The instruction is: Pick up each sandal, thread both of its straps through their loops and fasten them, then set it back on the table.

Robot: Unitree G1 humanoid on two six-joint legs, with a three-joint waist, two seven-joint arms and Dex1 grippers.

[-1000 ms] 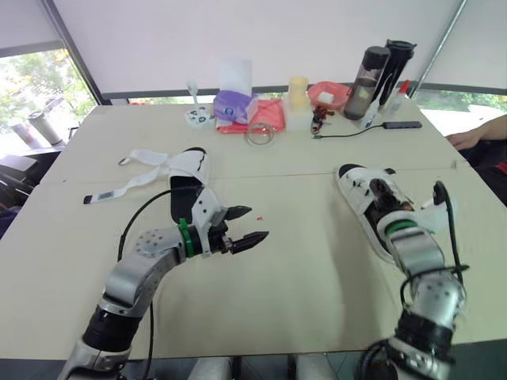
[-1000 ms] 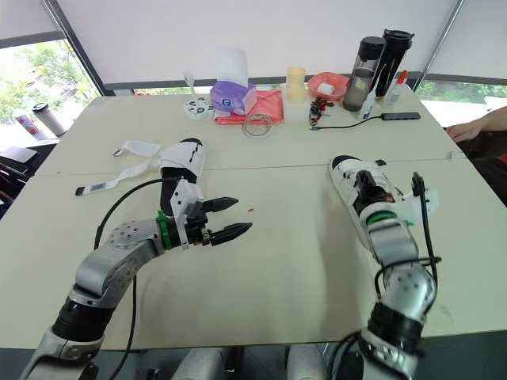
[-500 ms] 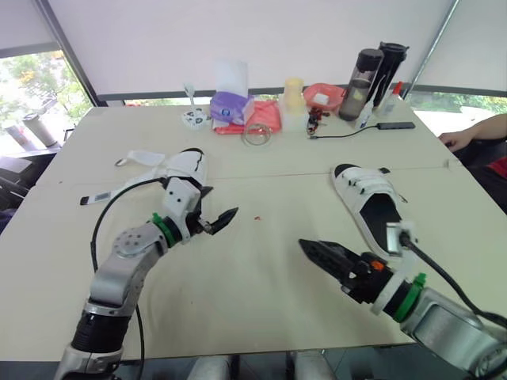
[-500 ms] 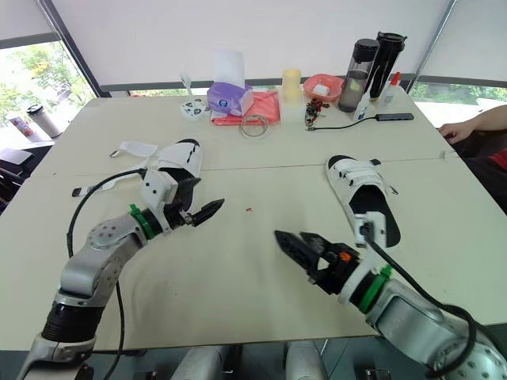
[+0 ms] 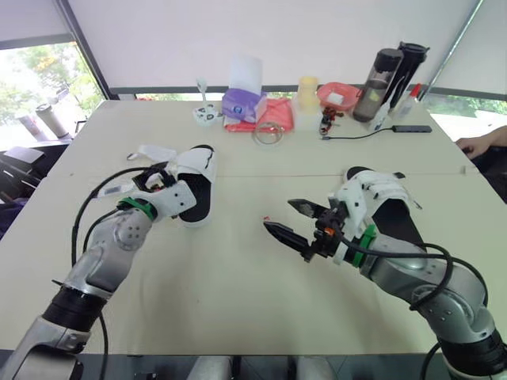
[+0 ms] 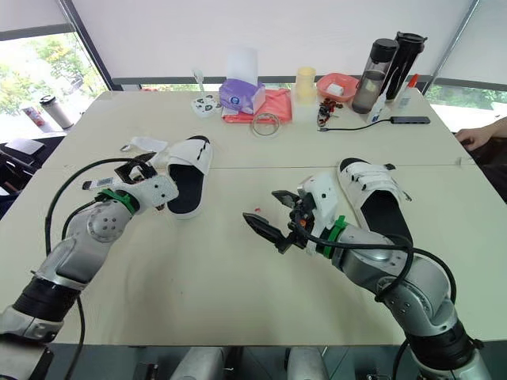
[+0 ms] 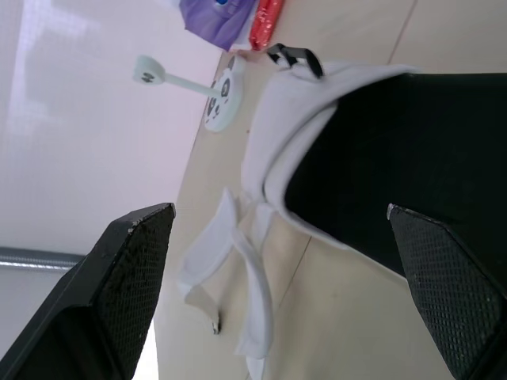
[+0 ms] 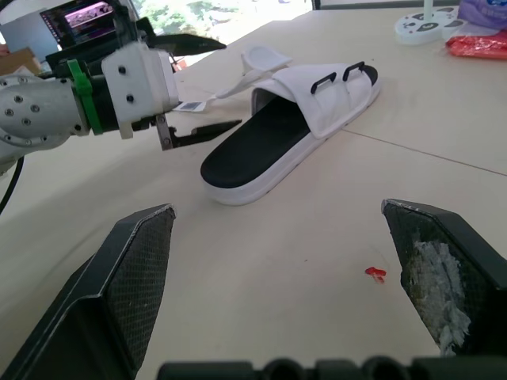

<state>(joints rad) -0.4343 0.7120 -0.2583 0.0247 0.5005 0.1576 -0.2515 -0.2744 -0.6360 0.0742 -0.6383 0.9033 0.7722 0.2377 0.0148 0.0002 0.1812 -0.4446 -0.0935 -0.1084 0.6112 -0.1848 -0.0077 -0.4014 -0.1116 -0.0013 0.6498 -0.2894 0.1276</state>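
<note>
**Head cameras**
- Left pincer (image 5: 168, 196): I am seeing it gaping wide and gripping nothing. It is hanging just beside the heel half of the unstrapped sandal (image 5: 195, 184). Whether a finger is touching the sole I cannot tell.
- Left arm (image 5: 107, 257): it is bending at the elbow and reaching forward over the table (image 5: 238, 309).
- Unstrapped sandal: it is lying sole-down on the left half of the table, its loose straps (image 5: 154, 151) trailing out on its left side.
- Right pincer (image 5: 277, 214): it is also gaping and empty, hovering over bare table between the two sandals. Its tips are pointing left, near a red speck (image 5: 269, 218).
- Right arm (image 5: 412, 273): its forearm is crossing in front of the second sandal (image 5: 390, 207), which is resting on the right half of the table with its straps lying across its front.

**Left wrist camera**
- The fingers (image 7: 131, 273) are standing far apart. The sandal's black footbed is showing between them, and the straps are curling on the table beside it.

**Right wrist camera**
- The fingers (image 8: 447, 273) are spreading wide with nothing between them.
- Beyond them, the left pincer is holding one finger high and the other low, just beside the sandal's heel edge.
</note>
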